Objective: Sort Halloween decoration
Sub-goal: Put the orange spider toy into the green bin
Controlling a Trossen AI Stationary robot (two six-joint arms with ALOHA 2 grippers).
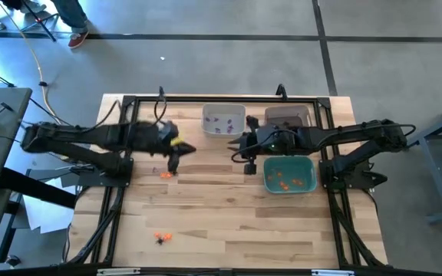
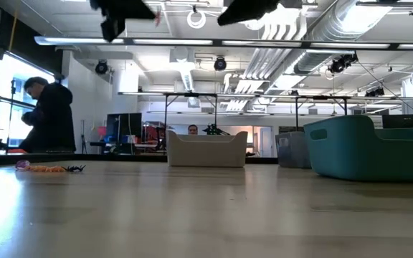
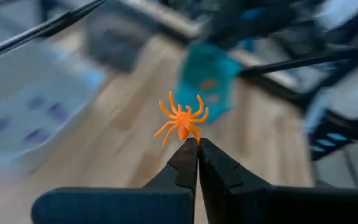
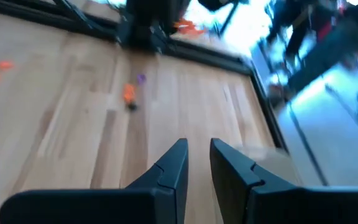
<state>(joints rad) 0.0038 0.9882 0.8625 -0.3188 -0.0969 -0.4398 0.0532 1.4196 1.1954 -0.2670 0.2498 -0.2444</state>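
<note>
Now: counter (image 1: pixel 229 222) carries white bin (image 1: pixel 223 120), teal bin (image 1: pixel 289 173). Left tool (image 3: pixel 197 148) clamped tight on orange spider (image 3: pixel 183 119), lifted above counter. Right tool (image 4: pixel 197 154) up by teal bin, fingers slightly apart, nothing betw. Loose trinkets (image 1: pixel 162 238) near front edge.

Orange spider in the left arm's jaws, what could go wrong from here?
1. The left gripper pinches the orange spider only by a leg at the very tips, so it could slip out in transit.
2. The teal bin holding orange pieces sits right by the right gripper, so the arms might clash if the left one reaches over.
3. The white bin of purple pieces lies nearer, so a drop there would missort it.
</note>
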